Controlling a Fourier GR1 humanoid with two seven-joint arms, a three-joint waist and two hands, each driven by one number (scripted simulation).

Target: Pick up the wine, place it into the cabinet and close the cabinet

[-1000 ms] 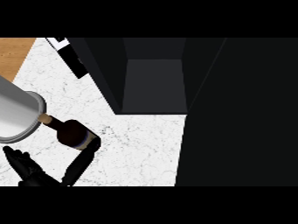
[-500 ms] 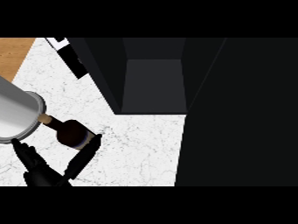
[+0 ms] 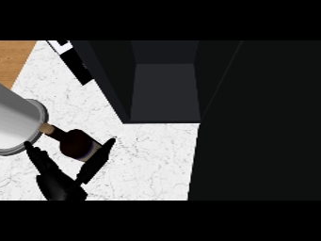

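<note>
Head view: the wine (image 3: 76, 143) sat on the counter (image 3: 142, 164), left of the open cabinet (image 3: 166, 92). The left hand (image 3: 60, 186) straddled it, fingers and thumb straight on either side, holding nothing. If it closed off-centre, it could tip the bottle. Compared with half a second before, the hand had slid further up around it.

1. White grey-veined stone counter top (image 3: 149, 160): fills the lower left and centre.
2. Light brown wooden surface (image 3: 3, 56): upper left corner, adjoining the stone.
3. Dark open-fronted cabinet (image 3: 164, 89): top centre, grey inside, standing on the counter.
4. Broad black surface (image 3: 274, 122): right side, featureless.
</note>
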